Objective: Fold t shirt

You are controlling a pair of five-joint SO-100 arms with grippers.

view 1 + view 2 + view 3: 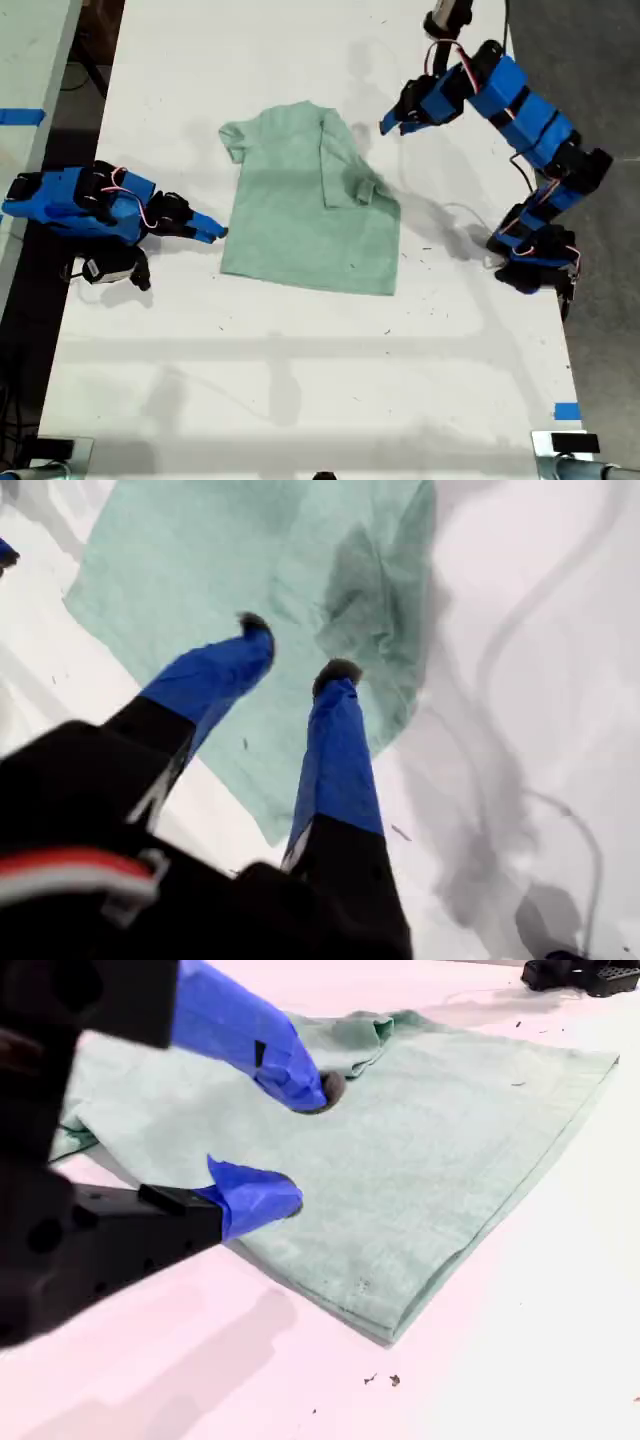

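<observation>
The pale mint-green t shirt (290,220) lies flat in the middle of the white table (300,380). Its side toward the exterior view's right is folded inward, with a bunched sleeve (360,185) on top. My first gripper (392,122) hangs open above the table just beyond the shirt's upper right corner in the exterior view. In its wrist view the shirt (200,570) lies below the open first gripper (296,648). My second gripper (212,232) rests low at the shirt's edge on the exterior view's left. It is open, with the shirt (450,1130) spread just past the second gripper (303,1145).
The first arm's base (530,260) stands at the exterior view's right, and shows far off in the second wrist view (585,975). Blue tape marks (566,410) sit near the table's lower right corner in the exterior view. Another table with blue tape (20,116) adjoins at its left.
</observation>
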